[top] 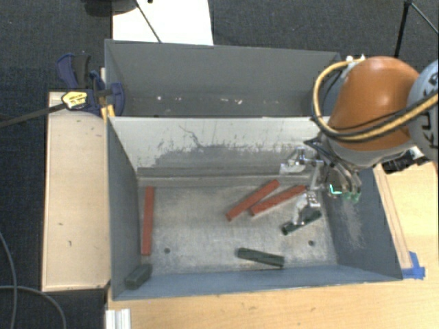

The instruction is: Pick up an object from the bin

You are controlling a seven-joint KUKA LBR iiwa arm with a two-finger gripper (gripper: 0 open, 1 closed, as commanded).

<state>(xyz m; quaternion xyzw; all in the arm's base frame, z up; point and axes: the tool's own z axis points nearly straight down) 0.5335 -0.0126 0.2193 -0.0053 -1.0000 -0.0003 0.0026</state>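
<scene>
The gripper (306, 211) hangs low over the bin's floor (206, 238), under the arm's orange cover (374, 101) with its looped yellow and black cables. Whether it is wide or narrow cannot be told from this angle.

Right at its lower end sits a short dark piece (300, 225), tilted. It cannot be told whether this is a loose thing or part of the gripper, nor whether it is gripped.

Just beside the gripper, toward the view's left, lie 2 red-brown sticks side by side. Both slant down and away from it: the nearer stick (278, 201) has its end almost at the gripper, and the farther stick (252, 199) touches it along part of its length.

Below the gripper and a little left, a dark flat bar (260, 257) lies near the front wall. Well apart from the gripper, by the far left wall, a third red-brown stick (147, 219) lies lengthwise, with a small dark block (138, 275) in the front left corner.

Dark lettering on the arm's pale casing (430, 88) is cut off at the edge and cannot be read.
</scene>
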